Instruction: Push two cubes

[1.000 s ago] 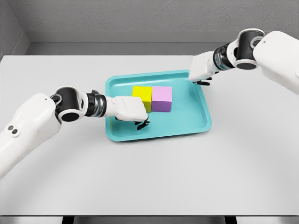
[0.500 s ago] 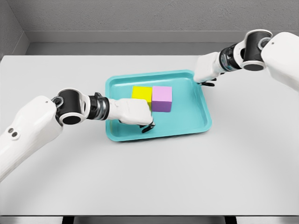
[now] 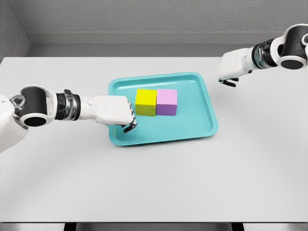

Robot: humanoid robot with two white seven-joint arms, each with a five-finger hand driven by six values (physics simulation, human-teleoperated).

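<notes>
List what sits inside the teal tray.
Inside the teal tray: a yellow cube and a pink cube, side by side, touching. The left robot hand covers the tray's left edge.

I see my left arm [image 3: 29, 108] entering from nine o'clock, forearm stretched almost level toward three o'clock. Its left hand [image 3: 114, 109] is a loose fist — dark fingertips [image 3: 130, 126] curled under at the five o'clock corner, gripping nothing. My right arm [image 3: 284, 48] comes in from two o'clock, reaching toward nine o'clock. The right hand [image 3: 233, 70] hangs palm-down at the one-to-two o'clock part of the view — fingers tucked beneath, closed on nothing.
</notes>
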